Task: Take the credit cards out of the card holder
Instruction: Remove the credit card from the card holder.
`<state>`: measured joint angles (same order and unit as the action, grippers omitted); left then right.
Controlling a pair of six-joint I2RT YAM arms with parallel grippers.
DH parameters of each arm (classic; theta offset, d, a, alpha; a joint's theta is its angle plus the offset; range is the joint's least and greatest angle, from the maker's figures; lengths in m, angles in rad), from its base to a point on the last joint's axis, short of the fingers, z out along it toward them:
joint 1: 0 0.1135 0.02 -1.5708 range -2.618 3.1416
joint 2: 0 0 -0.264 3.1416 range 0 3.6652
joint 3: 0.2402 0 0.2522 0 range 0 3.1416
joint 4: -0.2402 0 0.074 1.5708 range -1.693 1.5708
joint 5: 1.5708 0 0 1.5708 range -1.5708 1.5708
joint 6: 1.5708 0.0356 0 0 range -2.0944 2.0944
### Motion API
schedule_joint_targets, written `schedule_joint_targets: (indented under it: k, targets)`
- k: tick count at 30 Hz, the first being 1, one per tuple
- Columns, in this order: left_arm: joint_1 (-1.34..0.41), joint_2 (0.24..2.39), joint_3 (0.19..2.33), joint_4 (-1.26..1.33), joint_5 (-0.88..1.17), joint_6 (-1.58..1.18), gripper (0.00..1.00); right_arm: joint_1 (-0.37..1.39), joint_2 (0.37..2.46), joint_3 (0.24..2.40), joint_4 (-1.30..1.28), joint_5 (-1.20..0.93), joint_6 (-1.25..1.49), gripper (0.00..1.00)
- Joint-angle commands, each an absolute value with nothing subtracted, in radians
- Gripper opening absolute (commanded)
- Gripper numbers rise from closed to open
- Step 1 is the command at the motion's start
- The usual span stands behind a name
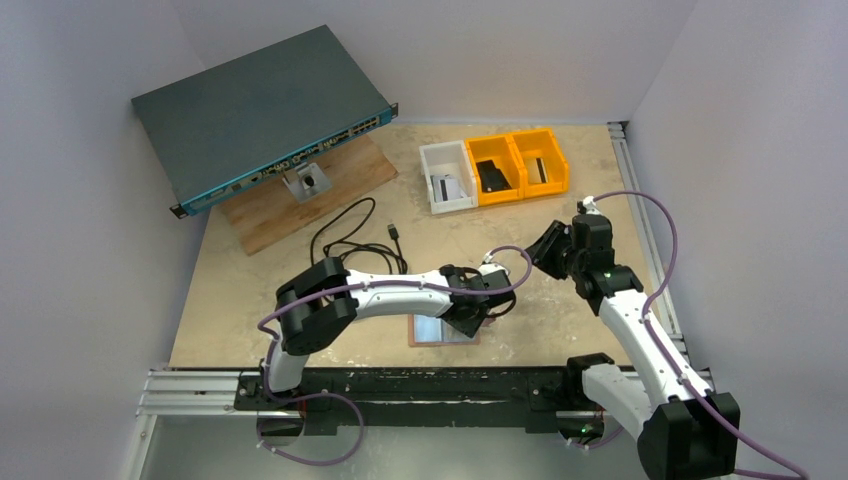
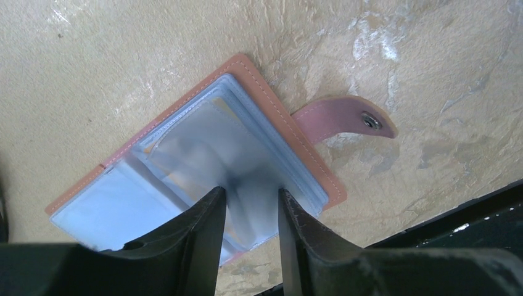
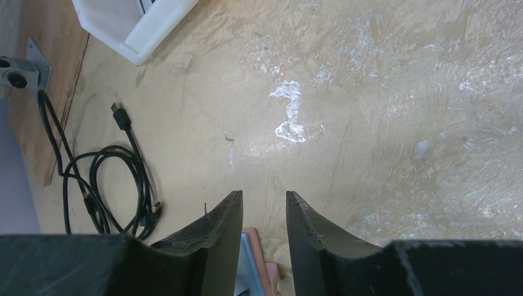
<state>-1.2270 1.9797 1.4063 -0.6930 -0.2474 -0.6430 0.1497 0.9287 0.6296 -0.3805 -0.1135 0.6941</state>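
The card holder (image 1: pixel 432 332) lies open and flat near the table's front edge, with its reddish-brown rim (image 2: pixel 280 117), clear pockets and snap tab (image 2: pixel 345 117) facing up. My left gripper (image 1: pixel 474 318) is down on its right half. Its jaws stand open in the left wrist view (image 2: pixel 251 192), tips on the top clear pocket leaf (image 2: pixel 203 142), which bulges up blurred between them. No credit card shows clearly; the pockets look pale grey. My right gripper (image 1: pixel 545 250) hovers open and empty right of the holder, whose corner (image 3: pixel 258 262) shows between its fingers (image 3: pixel 264 196).
A coiled black cable (image 1: pixel 350 240) lies behind the left arm and shows in the right wrist view (image 3: pixel 105 179). A white bin (image 1: pixel 447 177) and two orange bins (image 1: pixel 518 165) with small items stand at the back. A network switch (image 1: pixel 260 115) rests on a wooden board (image 1: pixel 300 195).
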Motion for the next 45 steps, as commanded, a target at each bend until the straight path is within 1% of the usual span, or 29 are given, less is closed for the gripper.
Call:
schedule_joint_targets:
  k: [1,5,8,12,19,29,32,39,45]
  targets:
    - [-1.226,2.051,1.378,-0.721,-0.315,-0.656,0.3,0.147,0.923,0.626,-0.356,-0.101,0.681,0.32]
    - [-1.223,2.02,1.365,-0.72,-0.319,-0.66,0.16,0.149,0.93,0.617,-0.35,-0.141,0.68,0.32]
    - [-1.216,1.979,1.35,-0.711,-0.314,-0.66,0.08,0.155,0.928,0.6,-0.342,-0.173,0.677,0.32]
    - [-1.193,1.897,1.298,-0.673,-0.278,-0.666,0.0,0.199,0.924,0.574,-0.329,-0.2,0.686,0.32]
    - [-1.136,1.735,1.159,-0.556,-0.175,-0.705,0.0,0.394,0.943,0.563,-0.288,-0.175,0.758,0.31]
    - [-1.059,1.589,0.967,-0.38,-0.061,-0.774,0.0,0.572,1.022,0.581,-0.229,-0.14,0.808,0.29]
    - [-1.049,1.564,0.929,-0.35,-0.049,-0.785,0.0,0.634,1.081,0.596,-0.196,-0.132,0.82,0.29]
    - [-1.045,1.519,0.89,-0.329,-0.058,-0.793,0.0,0.758,1.255,0.635,-0.093,-0.106,0.858,0.2]
    - [-1.043,1.488,0.875,-0.332,-0.065,-0.793,0.0,0.832,1.393,0.694,-0.041,-0.09,0.874,0.19]
